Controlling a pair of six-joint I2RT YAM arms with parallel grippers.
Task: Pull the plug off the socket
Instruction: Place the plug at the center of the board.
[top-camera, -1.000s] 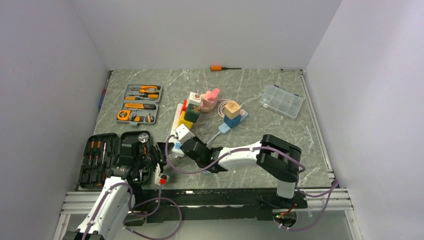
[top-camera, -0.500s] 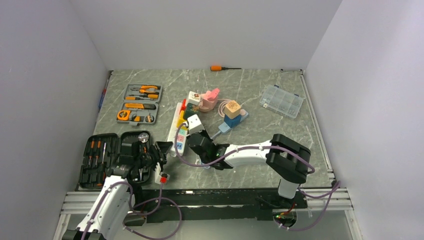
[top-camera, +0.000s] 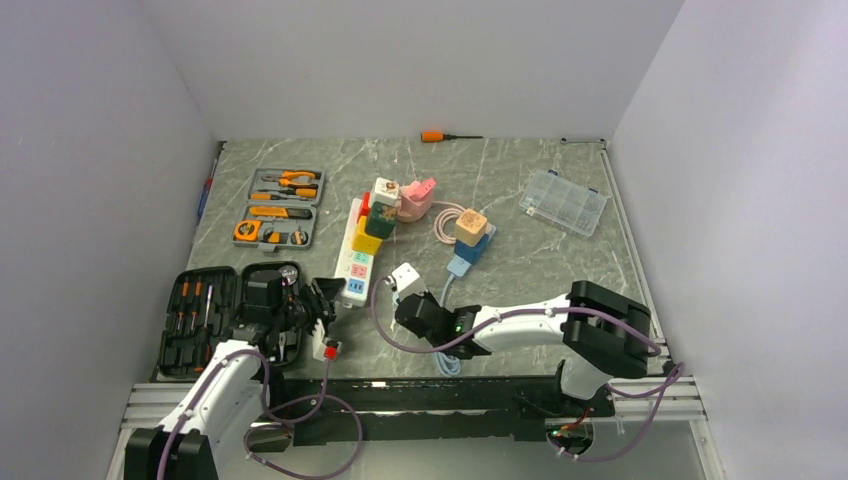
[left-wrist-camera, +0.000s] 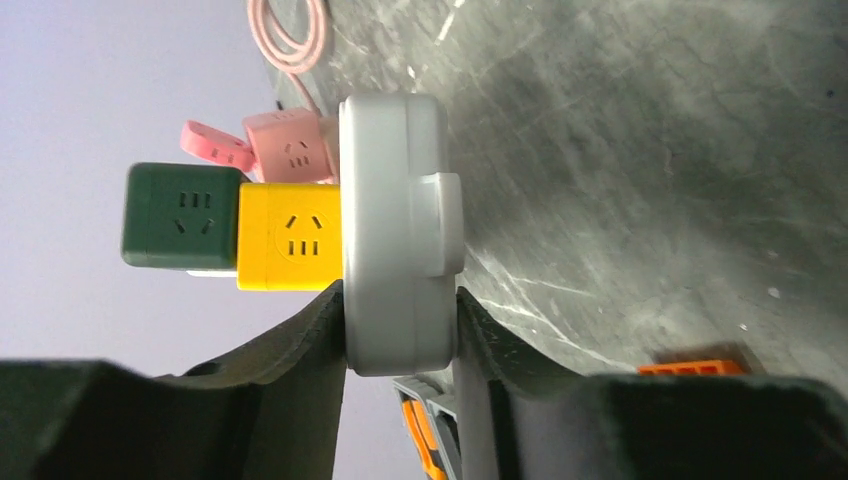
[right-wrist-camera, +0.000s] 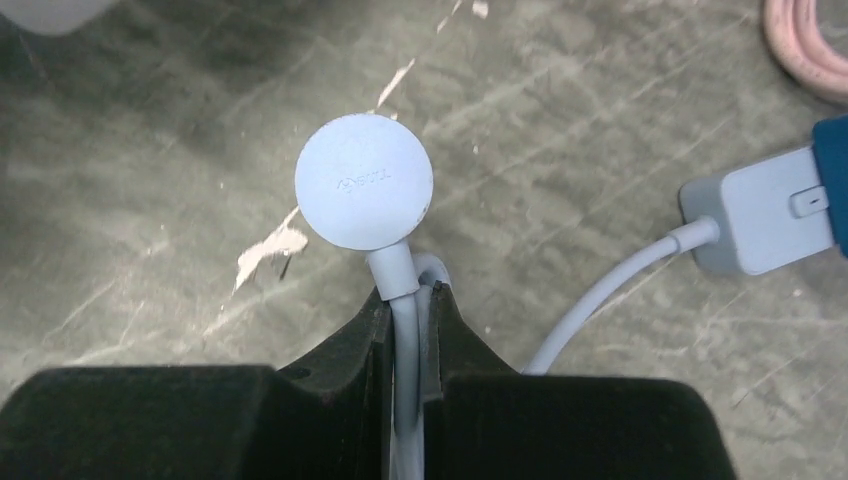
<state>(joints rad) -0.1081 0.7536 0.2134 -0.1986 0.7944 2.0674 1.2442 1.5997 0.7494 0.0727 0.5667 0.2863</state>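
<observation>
The long white power strip (top-camera: 353, 255) lies left of centre, with yellow (top-camera: 367, 243) and green cubes plugged into its far part. My left gripper (top-camera: 330, 297) is shut on the strip's near end; in the left wrist view the strip (left-wrist-camera: 390, 230) sits edge-on between both fingers. The light-blue round plug (top-camera: 404, 275) is off the strip, just to its right. My right gripper (top-camera: 410, 292) is shut on the plug's cable. In the right wrist view the plug (right-wrist-camera: 363, 181) hangs above the marble table, its cable (right-wrist-camera: 403, 300) pinched between the fingers.
A short light-blue strip (top-camera: 468, 245) with a wooden cube lies right of the plug, and its grey end (right-wrist-camera: 755, 220) shows in the right wrist view. A grey tool case (top-camera: 283, 207) and a black screwdriver case (top-camera: 200, 320) sit at left. A clear organiser box (top-camera: 563, 201) sits far right.
My right gripper has pulled the plug out of the white strip and carried it right and towards the near edge. My left gripper has stayed shut on the strip's near end.
</observation>
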